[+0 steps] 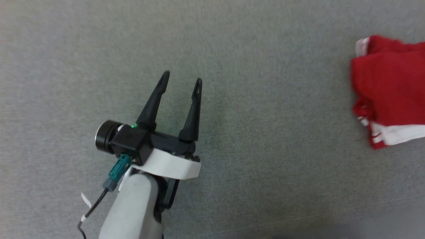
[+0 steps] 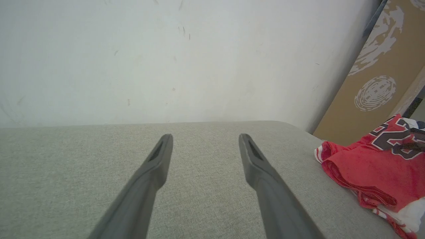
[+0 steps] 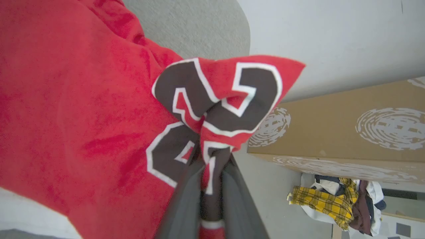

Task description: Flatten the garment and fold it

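Pinching entry one: my right gripper [image 3: 212,172], two dark fingers clamped on a fold of the lettered chest of the red soft-fabric T-shirt [image 3: 83,116] with white sleeves and black-and-white block lettering; the fold stands up in a peak. Shirt bunched at the right end of the grey woven-fabric cushion [image 1: 265,149]. Entry two: my left gripper [image 1: 182,78], jaws spread wide, empty, over the cushion's bare middle. Entry three: brown printed cardboard box [image 3: 332,132], beyond the cushion's right end. Entry four: heap of mixed clothes [image 3: 335,202], yellow plaid among them, also beyond that end.
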Motion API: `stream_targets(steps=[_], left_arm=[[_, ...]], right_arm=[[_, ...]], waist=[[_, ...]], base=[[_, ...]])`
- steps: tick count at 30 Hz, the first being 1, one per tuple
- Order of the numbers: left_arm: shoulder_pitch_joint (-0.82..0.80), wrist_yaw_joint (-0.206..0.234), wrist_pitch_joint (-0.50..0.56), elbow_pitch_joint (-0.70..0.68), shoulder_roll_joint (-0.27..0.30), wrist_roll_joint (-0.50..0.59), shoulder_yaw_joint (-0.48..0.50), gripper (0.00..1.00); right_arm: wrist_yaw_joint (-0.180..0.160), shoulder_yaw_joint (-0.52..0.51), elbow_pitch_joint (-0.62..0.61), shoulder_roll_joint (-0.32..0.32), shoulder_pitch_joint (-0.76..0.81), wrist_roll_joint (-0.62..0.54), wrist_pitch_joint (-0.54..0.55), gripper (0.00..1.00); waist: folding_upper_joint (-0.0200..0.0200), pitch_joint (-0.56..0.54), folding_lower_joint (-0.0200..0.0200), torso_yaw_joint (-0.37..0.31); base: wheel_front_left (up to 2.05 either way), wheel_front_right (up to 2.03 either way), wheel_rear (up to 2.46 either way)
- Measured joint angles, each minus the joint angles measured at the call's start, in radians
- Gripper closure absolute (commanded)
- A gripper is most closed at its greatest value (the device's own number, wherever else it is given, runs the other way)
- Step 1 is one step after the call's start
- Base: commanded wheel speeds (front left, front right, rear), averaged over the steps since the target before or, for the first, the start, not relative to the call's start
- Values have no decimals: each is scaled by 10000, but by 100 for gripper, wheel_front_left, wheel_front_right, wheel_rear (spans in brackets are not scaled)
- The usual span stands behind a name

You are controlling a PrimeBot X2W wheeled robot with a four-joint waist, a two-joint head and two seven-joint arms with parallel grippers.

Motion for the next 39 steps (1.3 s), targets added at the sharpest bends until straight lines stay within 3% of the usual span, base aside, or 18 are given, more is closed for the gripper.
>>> stream_targets(steps=[10, 17, 18, 19, 29, 39], left_arm=[[-630, -88, 0, -405, 2, 205, -155, 0], [-756, -86, -2, -612, -29, 291, -249, 0], [-802, -86, -2, -617, -50, 290, -261, 0], [-821, -86, -4, -619, -69, 288, -257, 0], [-132, 50, 0, -314, -63, -19, 102, 0], [1168, 591, -2, -144, -58, -364, 955, 0]], right_arm=[[0, -1572, 2596, -556, -124, -1047, -1668, 100], [0, -2520, 3756, -194, -510, -1519, -2199, 100], [0, -2658, 3904, -127, -566, -1603, -2291, 84], [0, -2796, 4027, -69, -620, -1760, -2391, 0], [0, -3285, 4289, 612, -1022, -2604, -2836, 0], [-2, -3419, 2767, 1718, -1235, -1726, -3517, 0]], waist=[[0, 1737, 0, 41], [0, 2400, -1, 416], [0, 2433, -1, 487], [0, 2451, -1, 557], [0, 1582, -2, 805], [0, -501, -5, 734]], base=[[0, 0, 0], [0, 0, 0], [0, 0, 0], [0, 0, 0], [0, 0, 0], [0, 0, 0]])
